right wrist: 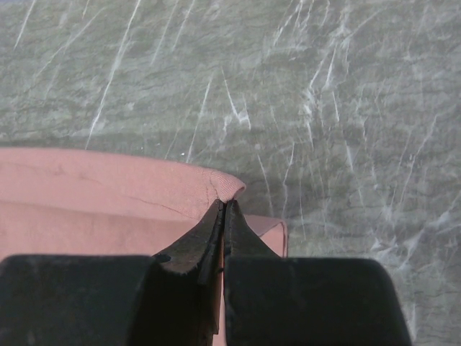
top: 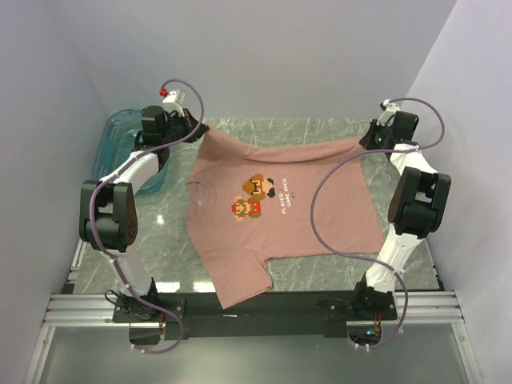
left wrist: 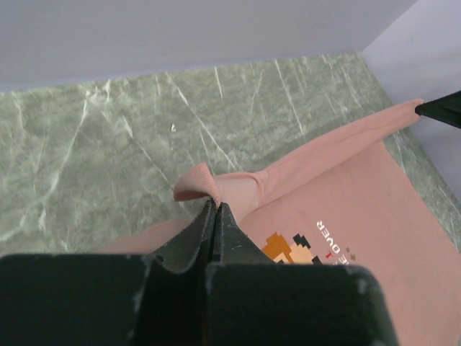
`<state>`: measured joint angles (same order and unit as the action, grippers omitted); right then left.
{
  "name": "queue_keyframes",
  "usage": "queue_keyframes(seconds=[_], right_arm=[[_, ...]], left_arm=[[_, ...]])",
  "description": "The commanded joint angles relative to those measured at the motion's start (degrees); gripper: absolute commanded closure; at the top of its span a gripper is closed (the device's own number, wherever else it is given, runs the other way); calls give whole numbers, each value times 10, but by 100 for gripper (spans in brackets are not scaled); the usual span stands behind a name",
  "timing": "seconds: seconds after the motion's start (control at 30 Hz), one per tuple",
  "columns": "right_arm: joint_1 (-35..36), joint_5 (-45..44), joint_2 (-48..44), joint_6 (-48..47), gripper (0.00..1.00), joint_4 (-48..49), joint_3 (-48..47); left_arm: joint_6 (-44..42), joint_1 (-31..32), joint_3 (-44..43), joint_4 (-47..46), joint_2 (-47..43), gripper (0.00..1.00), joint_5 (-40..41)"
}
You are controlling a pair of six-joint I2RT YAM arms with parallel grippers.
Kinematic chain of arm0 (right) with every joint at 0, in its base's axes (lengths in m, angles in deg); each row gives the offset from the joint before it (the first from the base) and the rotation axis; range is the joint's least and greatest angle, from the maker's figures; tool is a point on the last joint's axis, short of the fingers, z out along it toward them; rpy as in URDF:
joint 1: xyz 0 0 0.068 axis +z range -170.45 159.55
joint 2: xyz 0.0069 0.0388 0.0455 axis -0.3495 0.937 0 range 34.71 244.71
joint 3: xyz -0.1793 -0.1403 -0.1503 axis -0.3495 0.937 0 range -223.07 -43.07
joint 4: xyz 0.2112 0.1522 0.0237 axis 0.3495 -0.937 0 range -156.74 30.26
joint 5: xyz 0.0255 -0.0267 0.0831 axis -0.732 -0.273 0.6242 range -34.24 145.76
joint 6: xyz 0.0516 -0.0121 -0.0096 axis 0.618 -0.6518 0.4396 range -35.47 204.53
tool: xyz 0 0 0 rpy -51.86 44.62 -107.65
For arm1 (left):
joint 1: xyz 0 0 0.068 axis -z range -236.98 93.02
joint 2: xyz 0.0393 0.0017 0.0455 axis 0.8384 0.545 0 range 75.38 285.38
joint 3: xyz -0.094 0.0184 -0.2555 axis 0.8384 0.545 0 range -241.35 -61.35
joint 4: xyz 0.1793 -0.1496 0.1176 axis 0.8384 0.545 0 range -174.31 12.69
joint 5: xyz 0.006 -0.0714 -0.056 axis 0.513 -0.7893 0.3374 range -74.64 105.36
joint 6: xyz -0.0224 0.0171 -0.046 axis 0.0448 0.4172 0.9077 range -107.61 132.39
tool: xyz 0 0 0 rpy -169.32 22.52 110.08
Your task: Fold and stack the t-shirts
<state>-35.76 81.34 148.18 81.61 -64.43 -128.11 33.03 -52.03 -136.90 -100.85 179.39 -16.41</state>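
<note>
Top external view: left gripper (top: 196, 130) and right gripper (top: 368, 142) each clamp the pink t-shirt (top: 280, 228) at its far edge, taut crosswise between them, body lying nearward.

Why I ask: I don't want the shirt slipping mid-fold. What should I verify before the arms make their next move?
1. Left gripper shut on the t-shirt at its far edge: ok.
2. Right gripper shut on the other end of that edge: ok.
3. Edge between them stretched, no deep sag: ok.
4. Print faces up: ok.
5. T-shirt wholly on the table: not ok, its near part hangs over the table's near edge.
6. Right arm's cable clear of the cloth: cannot tell; it loops over the t-shirt in the top view.
</note>
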Motion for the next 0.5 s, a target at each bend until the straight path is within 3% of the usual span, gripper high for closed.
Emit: queue_keyframes(seconds=[0.0,0.47], right_arm=[[-7,6,-35,7,100,26,7],[-17,-2,-19,7,100,14,4]], left_arm=[[-10,-3,16,-23,-39,100,-19],[-10,-3,97,-22,-125,99,-29]])
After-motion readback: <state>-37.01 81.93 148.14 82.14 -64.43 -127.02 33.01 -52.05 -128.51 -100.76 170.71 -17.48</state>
